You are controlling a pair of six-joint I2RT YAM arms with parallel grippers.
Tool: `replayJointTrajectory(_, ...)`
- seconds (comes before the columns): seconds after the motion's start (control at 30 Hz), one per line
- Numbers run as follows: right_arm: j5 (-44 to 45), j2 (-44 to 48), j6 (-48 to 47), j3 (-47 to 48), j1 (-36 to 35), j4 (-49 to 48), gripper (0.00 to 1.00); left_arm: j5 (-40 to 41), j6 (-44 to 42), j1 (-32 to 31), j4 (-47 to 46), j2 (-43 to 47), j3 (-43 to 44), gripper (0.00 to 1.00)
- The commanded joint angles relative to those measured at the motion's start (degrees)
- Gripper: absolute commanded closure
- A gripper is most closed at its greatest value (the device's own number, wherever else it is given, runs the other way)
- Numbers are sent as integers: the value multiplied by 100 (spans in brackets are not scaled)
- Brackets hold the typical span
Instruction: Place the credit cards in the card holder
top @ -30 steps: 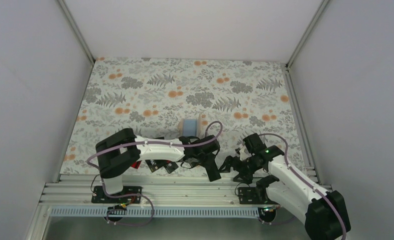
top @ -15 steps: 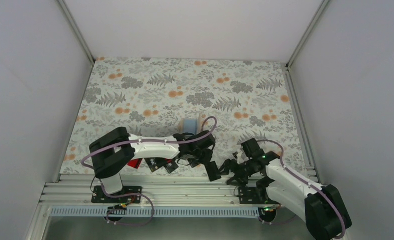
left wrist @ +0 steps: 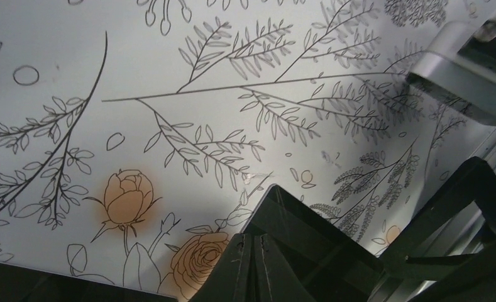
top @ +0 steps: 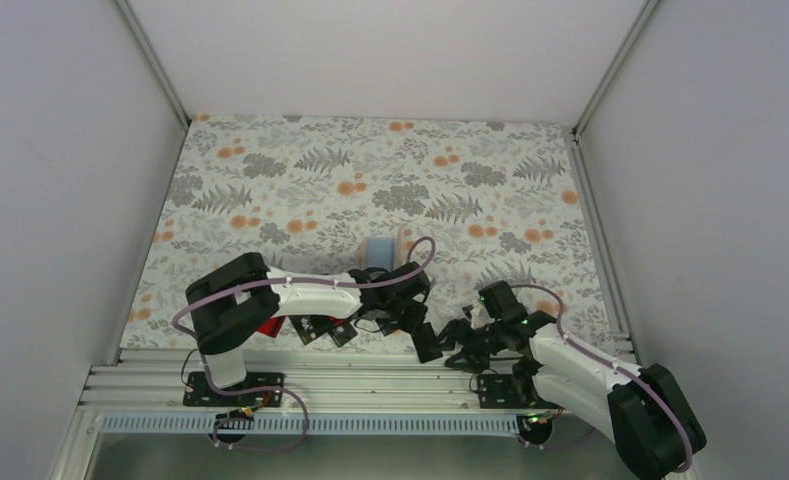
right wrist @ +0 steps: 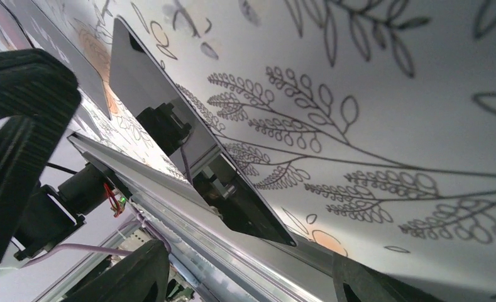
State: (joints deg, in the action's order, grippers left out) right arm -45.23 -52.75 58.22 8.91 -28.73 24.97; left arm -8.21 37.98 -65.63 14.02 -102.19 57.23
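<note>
Red marked the leftmost of the credit cards point(top: 320, 330): a red card point(top: 267, 327) lay by the near edge of the floral cloth point(top: 370, 180), just beside several black ones, partly under the left arm. Farther back, near the middle, the card holder point(top: 379, 250) stood open with its blue inside showing, just behind the left gripper and well apart from the right one. To its right and nearer, the left gripper point(left wrist: 253, 248) had its fingers pinched fully together, apparently on the edge of a black card point(left wrist: 308, 236) held just above the cloth. Just beyond it the right gripper point(right wrist: 251, 257) stood with its jaws well apart and nothing in them, the card's free end near their gap. This looked like a handover. The right pads should meet the card's flat faces squarely, well onto the free end, and grip firmly before the left let go.
</note>
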Motion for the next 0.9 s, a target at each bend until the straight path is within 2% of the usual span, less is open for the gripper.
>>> replayJointTrajectory(0.0, -92, -98, 340, -250, -142, -285, 34, -149, -104, 8, -78, -165, -101, 97)
replayJointTrajectory(0.5, 3, -328, 570, -514, -262, -932, 36, -302, -49, 15, -272, -373, -369, 98)
replayJointTrajectory(0.87, -86, -391, 671, -597, -290, -1391, 41, -382, -15, 8, -432, -398, -551, 98)
